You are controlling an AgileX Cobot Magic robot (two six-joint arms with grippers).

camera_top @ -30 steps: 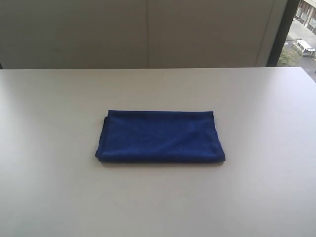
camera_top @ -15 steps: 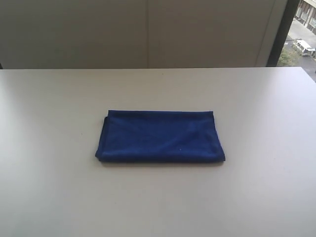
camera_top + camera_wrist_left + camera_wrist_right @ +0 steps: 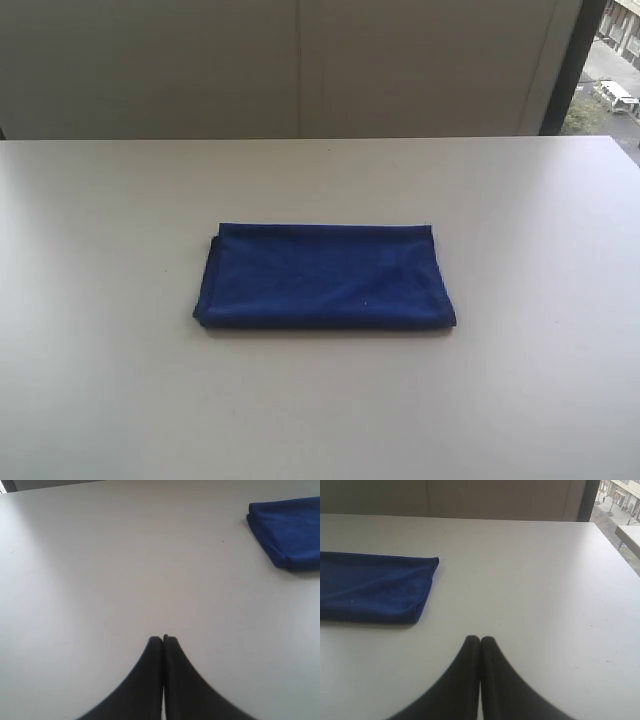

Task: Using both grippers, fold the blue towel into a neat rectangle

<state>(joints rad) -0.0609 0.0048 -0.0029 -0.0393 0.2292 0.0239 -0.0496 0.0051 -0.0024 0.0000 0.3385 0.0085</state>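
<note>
L hand: clenched, two black fingers tip to tip, no gap, nothing between them. It sits over bare bench, well apart from the towel; only one folded corner of the towel shows in the L wrist view. Neither hand shows in the ext view.

Ext view: the pale bench fills the lower two-thirds of the frame. The towel is deep blue and lies flat at frame centre. It's folded to a wide rectangle w/ long sides running left-right. Its left short end shows stacked layers and a slightly rounded corner. The near long edge is thicker, the far edge straight, w/ a few soft creases on top.

R hand: also clenched, fingers pressed together, empty. It's over bare bench, apart from the towel's short end seen in the R wrist view.

Upper right of the ext frame: dark window frame w/ street beyond.
</note>
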